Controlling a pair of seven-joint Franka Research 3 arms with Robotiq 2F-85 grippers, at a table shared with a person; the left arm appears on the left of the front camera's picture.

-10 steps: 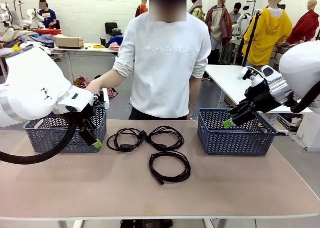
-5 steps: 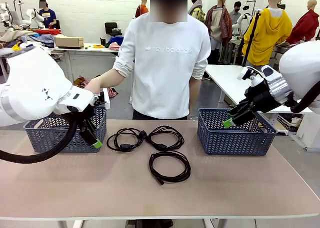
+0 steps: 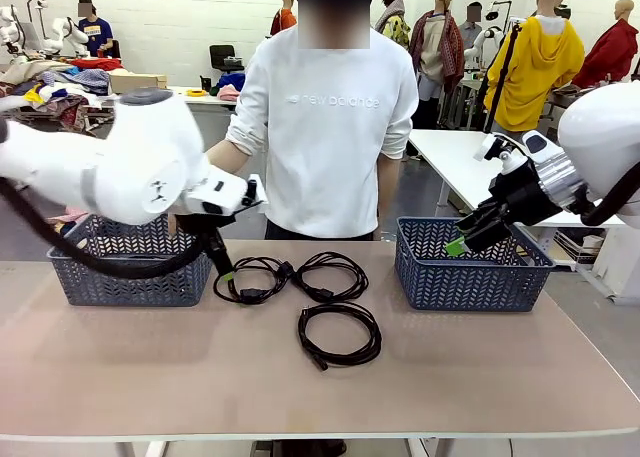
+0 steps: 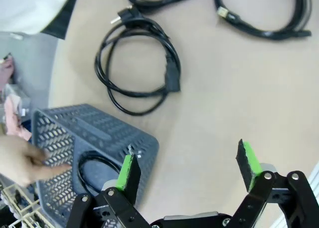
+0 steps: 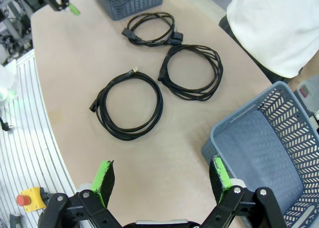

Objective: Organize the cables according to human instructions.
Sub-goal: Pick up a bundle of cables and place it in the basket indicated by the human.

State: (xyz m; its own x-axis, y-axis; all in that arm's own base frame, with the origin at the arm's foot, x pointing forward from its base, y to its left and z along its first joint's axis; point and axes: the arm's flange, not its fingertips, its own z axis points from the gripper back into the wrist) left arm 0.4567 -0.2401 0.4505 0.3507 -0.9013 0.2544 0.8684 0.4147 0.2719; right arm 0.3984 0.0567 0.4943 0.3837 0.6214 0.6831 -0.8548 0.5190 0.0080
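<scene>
Your left gripper (image 3: 224,267) hangs with its green pads spread wide and nothing between them. It is just beside the left basket (image 3: 120,277) and close to the left edge of the leftmost cable (image 4: 137,71). Your right gripper (image 5: 162,175) is spread and empty too, over the rim of the right basket (image 3: 470,277).

3 coils lie on the table (image 3: 150,377) between the baskets: the leftmost one, the middle cable (image 3: 330,275) just beside it, and the front cable (image 3: 340,334) apart, nearer you. A 4th cable (image 4: 92,170) lies inside the left basket, where the person's hand (image 4: 20,160) rests a finger against the mesh.

The step in hand looks like picking up the leftmost coil. Come down across the loop where its strands run together, not on the chunky plug, so you catch every turn and the coil does not unwind. Lift well clear of the basket wall, and mind that hand.

The only print you can read is "new balance" across the person's white sweatshirt (image 3: 330,147).
</scene>
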